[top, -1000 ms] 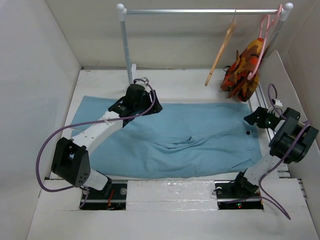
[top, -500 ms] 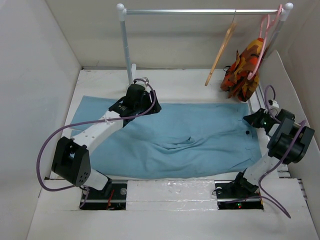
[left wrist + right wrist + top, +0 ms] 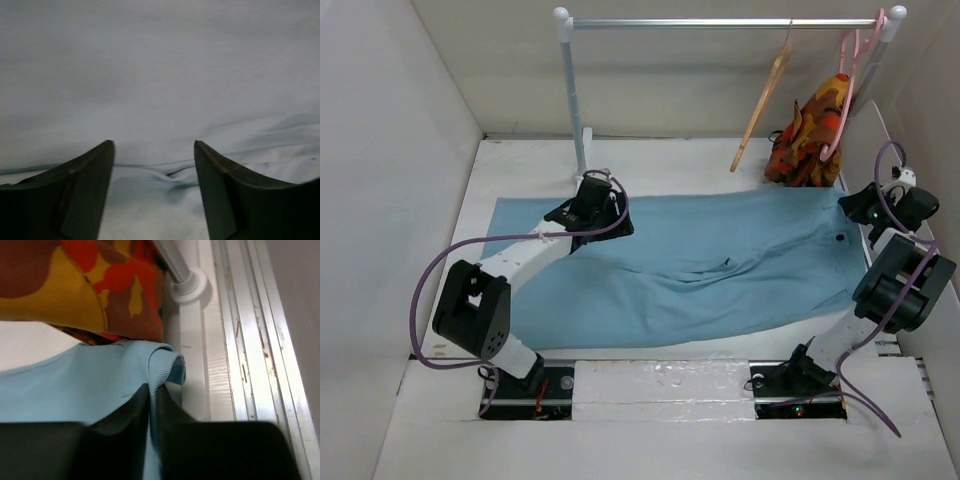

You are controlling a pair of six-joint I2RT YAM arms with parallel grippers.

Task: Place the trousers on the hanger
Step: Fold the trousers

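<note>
In the top external view, the large light blue soft cloth trousers point(image 3: 700, 270) are seen spread flat on the white table point(image 3: 530, 165), with the waistband to the right and the legs to the left. The slim light tan wooden hanger point(image 3: 760, 105) with a thin metal hook is hung from the silver metal rail point(image 3: 720, 22) at the back, well apart from the trousers, and nothing is carried on it. Near it, an orange-red-yellow patterned garment point(image 3: 805, 135) is held on a pink plastic hanger point(image 3: 844, 100). The left gripper point(image 3: 592, 207) is held above the far edge of a leg. The right gripper point(image 3: 860, 205) is placed at the far waistband corner.

In the left wrist view, the left gripper point(image 3: 154, 150) is shown with its jaws moderately parted over the trousers point(image 3: 160, 75). A small fold is seen between the tips, but no pinch can be made out.

In the right wrist view, the right gripper point(image 3: 150, 410) is seen nearly closed, with the rolled waistband edge of the trousers point(image 3: 75, 385) clamped between its jaws, just below the patterned garment point(image 3: 75, 280).

The task is judged to be at an early stage. Only one corner has been gripped, and the trousers must yet be lifted, gathered and draped over the hanger.
</note>
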